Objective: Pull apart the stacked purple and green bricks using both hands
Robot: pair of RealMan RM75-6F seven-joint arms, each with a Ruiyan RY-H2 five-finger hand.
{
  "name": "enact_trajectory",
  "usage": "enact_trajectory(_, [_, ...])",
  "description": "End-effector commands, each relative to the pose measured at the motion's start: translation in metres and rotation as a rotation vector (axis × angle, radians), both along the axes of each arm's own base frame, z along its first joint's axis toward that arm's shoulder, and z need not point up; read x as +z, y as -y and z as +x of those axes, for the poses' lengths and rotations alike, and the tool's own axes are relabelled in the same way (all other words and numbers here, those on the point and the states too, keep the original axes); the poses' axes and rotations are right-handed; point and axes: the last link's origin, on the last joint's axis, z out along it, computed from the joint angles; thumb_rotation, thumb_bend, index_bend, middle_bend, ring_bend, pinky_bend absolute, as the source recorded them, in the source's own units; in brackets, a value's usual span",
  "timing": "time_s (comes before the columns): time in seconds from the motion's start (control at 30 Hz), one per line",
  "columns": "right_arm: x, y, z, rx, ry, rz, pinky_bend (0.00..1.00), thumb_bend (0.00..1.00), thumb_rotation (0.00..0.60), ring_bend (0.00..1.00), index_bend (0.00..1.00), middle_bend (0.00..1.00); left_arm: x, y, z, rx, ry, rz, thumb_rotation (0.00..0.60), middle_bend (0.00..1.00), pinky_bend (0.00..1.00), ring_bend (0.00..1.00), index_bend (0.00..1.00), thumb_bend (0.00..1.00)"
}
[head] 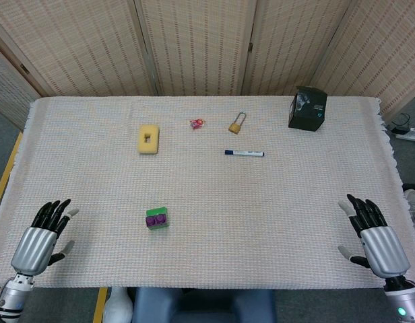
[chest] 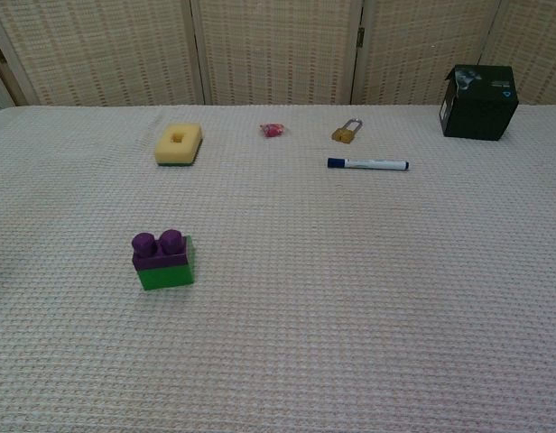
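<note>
Head view: left hand [head: 40,237], right hand [head: 374,235] empty, fingers spread.

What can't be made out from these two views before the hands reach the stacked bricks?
- Left hand and right hand: outside the chest view's frame; palms face away in the head view.
- Small red item: too small to identify in either view.
- Black box: its print is too small to read.
- Purple brick on green brick: far sides hidden.
</note>
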Motion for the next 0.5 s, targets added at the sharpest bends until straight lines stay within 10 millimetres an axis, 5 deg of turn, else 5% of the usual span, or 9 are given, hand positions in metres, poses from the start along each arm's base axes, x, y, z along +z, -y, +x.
enact_trajectory(0.03, [-0.001, 0.001, 0.0, -0.004, -0.001, 0.001, 0.0, 0.25, 0.6, 0.0, 0.0, 0.0, -0.001, 0.001, -0.002, 0.002, -0.001, -0.001, 0.6, 0.07, 0.1, 0.0, 0.19, 0.36])
enact_trajectory(0.5, [0.01, -0.009, 0.002, 0.033, 0.039, -0.035, 0.0, 0.25, 0.6, 0.0, 0.0, 0.0, -0.041, 0.001, 0.02, 0.04, 0.184, -0.12, 0.6, 0.05, 0.09, 0.0, 0.24, 0.36])
